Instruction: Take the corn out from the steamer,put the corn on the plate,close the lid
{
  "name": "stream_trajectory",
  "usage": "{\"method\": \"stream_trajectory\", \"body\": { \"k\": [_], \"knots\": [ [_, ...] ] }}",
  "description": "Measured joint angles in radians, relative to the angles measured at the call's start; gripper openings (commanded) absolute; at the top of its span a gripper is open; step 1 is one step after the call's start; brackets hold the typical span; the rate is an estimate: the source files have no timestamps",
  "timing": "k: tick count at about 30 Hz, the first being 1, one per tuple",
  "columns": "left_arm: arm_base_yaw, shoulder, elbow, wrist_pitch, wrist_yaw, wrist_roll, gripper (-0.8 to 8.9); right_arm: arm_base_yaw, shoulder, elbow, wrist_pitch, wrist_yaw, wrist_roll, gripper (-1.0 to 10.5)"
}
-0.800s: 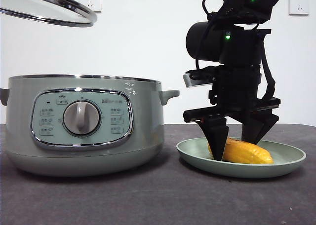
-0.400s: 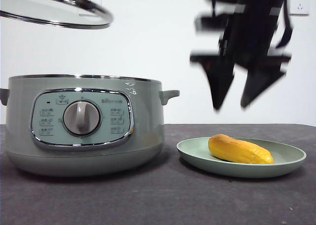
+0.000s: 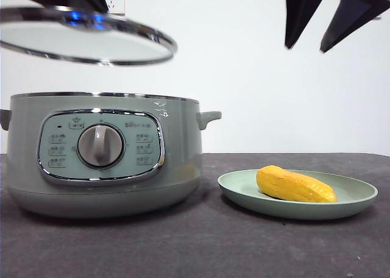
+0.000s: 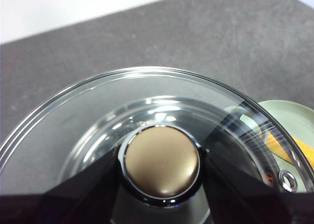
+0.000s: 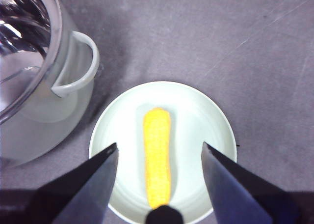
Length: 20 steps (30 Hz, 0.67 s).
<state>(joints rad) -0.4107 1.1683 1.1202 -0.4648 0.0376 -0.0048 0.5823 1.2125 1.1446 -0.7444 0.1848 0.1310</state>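
Observation:
The corn (image 3: 295, 185) lies on the pale green plate (image 3: 353, 199) at the right of the table, and shows in the right wrist view (image 5: 157, 155) on the plate (image 5: 206, 116). My right gripper (image 3: 332, 31) is open and empty, high above the plate. My left gripper (image 4: 162, 160) is shut on the knob (image 4: 162, 164) of the glass lid (image 3: 85, 40), holding the lid tilted in the air above the open steamer (image 3: 103, 153). The lid also fills the left wrist view (image 4: 73, 126).
The steamer's side handle (image 3: 208, 117) sticks out towards the plate, and shows in the right wrist view (image 5: 78, 67). Dark grey tabletop (image 3: 201, 247) runs in front of both. A white wall with sockets stands behind.
My right gripper let go of the corn and rose from the plate to the top of the view. The lid in my left gripper moved right and lower, over the steamer.

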Motion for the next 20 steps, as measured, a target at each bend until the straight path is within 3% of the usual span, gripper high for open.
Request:
{"method": "stream_trajectory", "body": {
  "k": [20],
  "knots": [
    [-0.040,0.203,0.000,0.038,0.014,-0.015,-0.09,-0.029,-0.051,0.000,-0.064,0.002,0.000,2.8]
  ]
}}
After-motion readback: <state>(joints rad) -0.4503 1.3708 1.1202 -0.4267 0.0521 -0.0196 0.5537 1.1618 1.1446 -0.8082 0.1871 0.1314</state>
